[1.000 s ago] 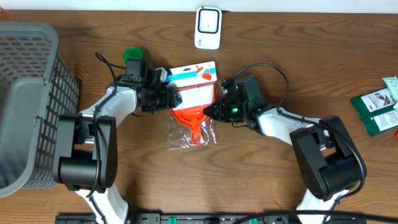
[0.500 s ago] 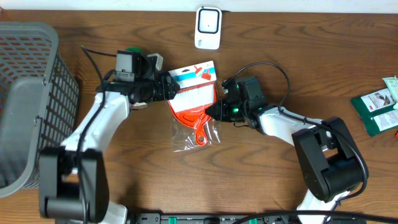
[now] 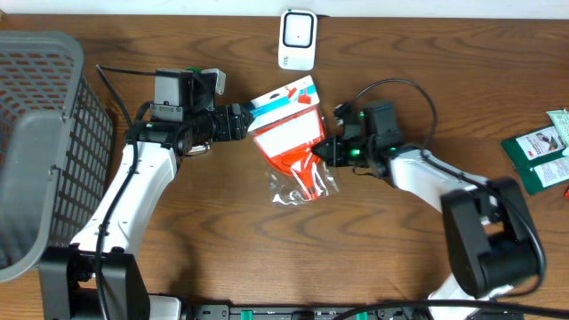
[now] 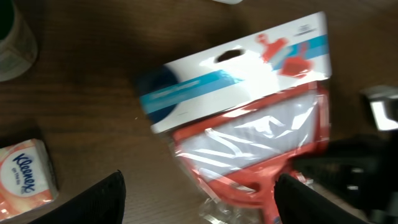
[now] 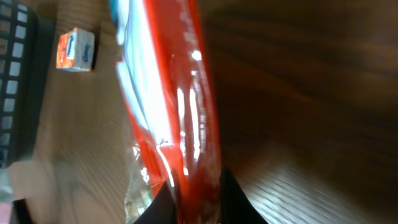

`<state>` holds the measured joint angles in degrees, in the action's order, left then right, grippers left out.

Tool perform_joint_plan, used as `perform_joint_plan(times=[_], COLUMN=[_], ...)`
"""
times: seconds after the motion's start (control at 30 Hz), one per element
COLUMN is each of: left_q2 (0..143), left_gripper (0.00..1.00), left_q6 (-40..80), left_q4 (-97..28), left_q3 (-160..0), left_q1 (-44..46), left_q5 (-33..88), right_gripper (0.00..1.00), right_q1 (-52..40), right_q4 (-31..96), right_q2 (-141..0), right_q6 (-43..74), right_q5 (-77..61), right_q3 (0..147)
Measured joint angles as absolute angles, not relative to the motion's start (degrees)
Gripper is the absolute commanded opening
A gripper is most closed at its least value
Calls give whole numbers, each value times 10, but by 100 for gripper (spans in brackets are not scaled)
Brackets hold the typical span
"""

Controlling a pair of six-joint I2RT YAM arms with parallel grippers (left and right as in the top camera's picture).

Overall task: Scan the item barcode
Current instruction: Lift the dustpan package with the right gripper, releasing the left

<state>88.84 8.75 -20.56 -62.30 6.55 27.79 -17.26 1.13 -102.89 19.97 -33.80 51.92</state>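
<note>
We see red packaged item (image 4: 249, 149) at frame centre, tilted, white-and-blue header card uppermost, on wooden table (image 4: 81, 112). Left gripper (image 4: 200, 200) fingers (image 4: 102, 199) wide apart at lower edge; item's lower end between them. Kleenex pack (image 4: 25, 174) lower left. Green-topped container (image 4: 11, 31) upper left, cropped.

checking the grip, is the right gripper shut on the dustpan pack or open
Shut: the right gripper pinches the dustpan pack by its red edge.

Wooden table (image 3: 373, 267) with grey basket (image 3: 40, 151), white scanner (image 3: 298, 39), green packets (image 3: 538, 160), tissue pack (image 4: 25, 173).
</note>
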Motion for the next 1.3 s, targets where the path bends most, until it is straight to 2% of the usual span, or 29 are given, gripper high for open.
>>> perform_joint_plan(times=[0.43,0.83,1.07,1.3], left_q2=[888,902,902,902], left_gripper=[77,77,77,77], left_q6=[88,88,88,87], left_q4=[-206,-216,-217,-220], left_q3=[-623,-623,-623,-623], left_q1=[65,65,65,65], left_q5=[248,238,238,231], right_gripper=[1,1,1,1], right_q1=[-161,-161,-163,-219], right_q4=[148,274,316,386], right_q2=[-895,-762,-729,-729], right_q6=[90,29,12,5], right_q5=[-287,-86,-24,45], right_q3=[517,519,563,635])
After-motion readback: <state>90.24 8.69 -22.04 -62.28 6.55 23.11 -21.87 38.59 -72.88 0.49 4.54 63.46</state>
